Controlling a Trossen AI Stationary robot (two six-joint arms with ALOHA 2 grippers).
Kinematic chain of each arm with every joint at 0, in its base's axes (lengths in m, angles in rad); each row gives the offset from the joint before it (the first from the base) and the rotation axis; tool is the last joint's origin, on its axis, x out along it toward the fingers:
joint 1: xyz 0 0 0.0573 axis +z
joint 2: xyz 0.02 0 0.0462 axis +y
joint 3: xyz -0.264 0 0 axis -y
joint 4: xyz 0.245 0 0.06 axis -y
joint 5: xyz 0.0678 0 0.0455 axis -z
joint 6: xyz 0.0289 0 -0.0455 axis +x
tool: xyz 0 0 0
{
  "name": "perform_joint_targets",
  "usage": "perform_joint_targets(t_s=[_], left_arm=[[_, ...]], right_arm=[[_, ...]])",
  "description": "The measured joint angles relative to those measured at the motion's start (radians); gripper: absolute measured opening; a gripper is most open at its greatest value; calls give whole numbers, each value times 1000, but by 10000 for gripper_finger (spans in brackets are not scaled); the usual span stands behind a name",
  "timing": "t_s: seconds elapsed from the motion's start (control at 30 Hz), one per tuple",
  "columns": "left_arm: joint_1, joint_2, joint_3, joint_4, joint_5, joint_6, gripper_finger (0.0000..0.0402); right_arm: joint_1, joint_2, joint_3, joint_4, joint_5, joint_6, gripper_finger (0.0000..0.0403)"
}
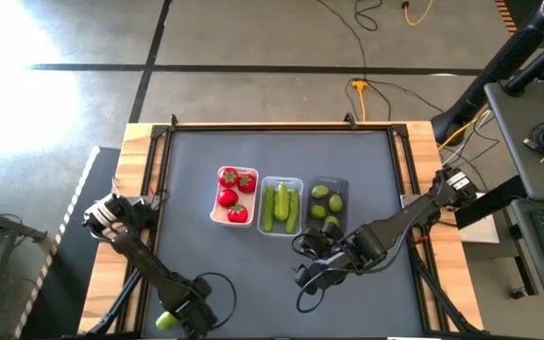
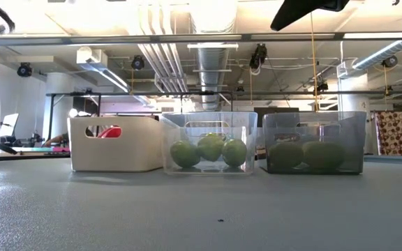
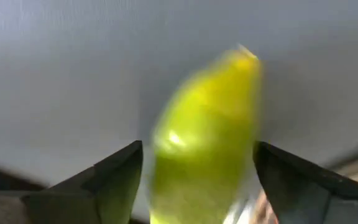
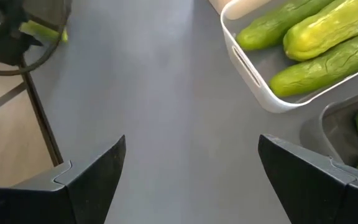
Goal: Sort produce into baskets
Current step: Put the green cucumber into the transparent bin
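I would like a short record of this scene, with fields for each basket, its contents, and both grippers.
white basket: red tomatoes
clear basket: green cucumbers
grey basket: limes
left gripper: at the table's near left edge, a yellow-green piece between its fingers, grip not clear
right gripper: open, empty, just in front of the clear and grey baskets
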State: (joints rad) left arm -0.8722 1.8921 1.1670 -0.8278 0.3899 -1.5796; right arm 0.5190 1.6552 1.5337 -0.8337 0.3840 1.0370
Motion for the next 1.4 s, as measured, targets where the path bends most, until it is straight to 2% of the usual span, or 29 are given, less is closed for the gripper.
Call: perform_joint_targets(t_s=[0.1,0.2,0.3,0.4,0.6,0.7,0.8,0.9,1.03,1.1,1.23,1.4], left_arm=[[0,17,-3,15,-14,-6,248],[5,15,-1,16,-30,-1,192],[25,-4,21,-9,-104,19,136],[90,-40,102,-23,-273,66,132],[333,-58,319,-78,-758,66,132],[480,-26,418,-71,-875,199,132],[624,28,478,-71,-868,245,132],[732,84,502,-64,-766,238,132],[787,141,533,-56,-693,244,131],[795,170,556,-57,-703,250,134],[799,216,604,-84,-739,267,204],[796,224,668,-196,-715,241,287]], right_arm=[[0,-4,0,-2,0,0,359],[0,-30,-1,-10,0,-2,359],[6,-83,-1,-29,1,-2,359],[17,-161,-1,-23,11,-29,359],[44,-321,-1,-48,133,-80,359],[67,-381,-1,-67,186,-69,359],[99,-417,-1,-83,203,-69,359],[133,-432,-1,-101,203,-69,359],[179,-431,-1,-121,203,-61,359],[196,-430,-1,-138,201,-51,359],[204,-436,-1,-179,175,-36,359],[195,-488,-1,-229,158,-85,359]])
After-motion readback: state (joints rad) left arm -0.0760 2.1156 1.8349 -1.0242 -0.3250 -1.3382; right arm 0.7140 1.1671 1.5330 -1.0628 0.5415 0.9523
